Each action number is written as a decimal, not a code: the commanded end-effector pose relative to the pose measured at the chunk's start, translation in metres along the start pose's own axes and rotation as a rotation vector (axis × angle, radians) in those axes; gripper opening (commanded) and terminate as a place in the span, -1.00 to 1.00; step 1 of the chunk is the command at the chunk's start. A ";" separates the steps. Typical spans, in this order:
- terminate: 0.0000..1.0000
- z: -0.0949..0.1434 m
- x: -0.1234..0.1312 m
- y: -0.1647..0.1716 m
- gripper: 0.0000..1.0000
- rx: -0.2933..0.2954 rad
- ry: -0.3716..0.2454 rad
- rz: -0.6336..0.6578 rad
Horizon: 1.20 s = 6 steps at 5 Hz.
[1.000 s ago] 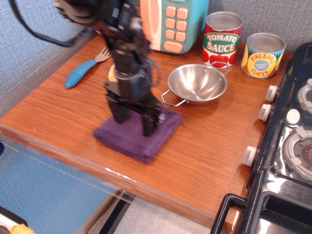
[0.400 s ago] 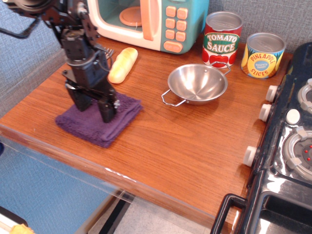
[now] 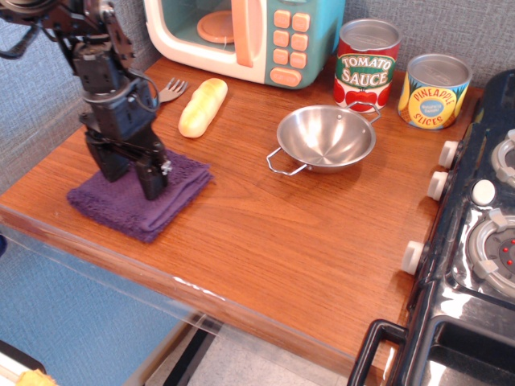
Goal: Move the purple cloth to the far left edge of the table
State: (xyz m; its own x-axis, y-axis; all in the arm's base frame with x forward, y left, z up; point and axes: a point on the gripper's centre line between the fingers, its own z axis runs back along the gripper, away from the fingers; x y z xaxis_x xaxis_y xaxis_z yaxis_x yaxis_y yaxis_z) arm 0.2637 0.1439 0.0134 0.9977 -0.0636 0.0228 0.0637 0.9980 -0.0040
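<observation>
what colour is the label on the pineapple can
Yellow and blue, on the round tin pineapple can, in the only camera view.

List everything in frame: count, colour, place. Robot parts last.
purple cloth: 1, dark purple, front-left of table, under the gripper
table: 1, reddish-brown wood grain
steel bowl: 1, silver, centre-back
bread roll: 1, yellow, in front of the microwave
fork: 1, grey tines, handle hidden behind the arm, back left
toy microwave: 1, teal and cream, back
tomato sauce can: 1, red, back right
pineapple slices can: 1, yellow and blue, right of the tomato can
toy stove: 1, black, right edge
gripper: 1, black, fingers down on the cloth, apart
</observation>
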 end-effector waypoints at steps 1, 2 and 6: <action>-1.00 0.018 -0.001 -0.008 1.00 0.011 -0.038 -0.043; -1.00 0.058 0.000 -0.016 1.00 0.031 -0.134 -0.038; -1.00 0.084 -0.008 -0.034 1.00 0.056 -0.103 0.037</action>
State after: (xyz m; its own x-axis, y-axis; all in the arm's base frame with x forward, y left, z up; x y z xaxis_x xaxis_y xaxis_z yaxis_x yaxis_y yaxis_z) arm 0.2495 0.1093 0.0843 0.9962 -0.0222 0.0844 0.0201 0.9995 0.0258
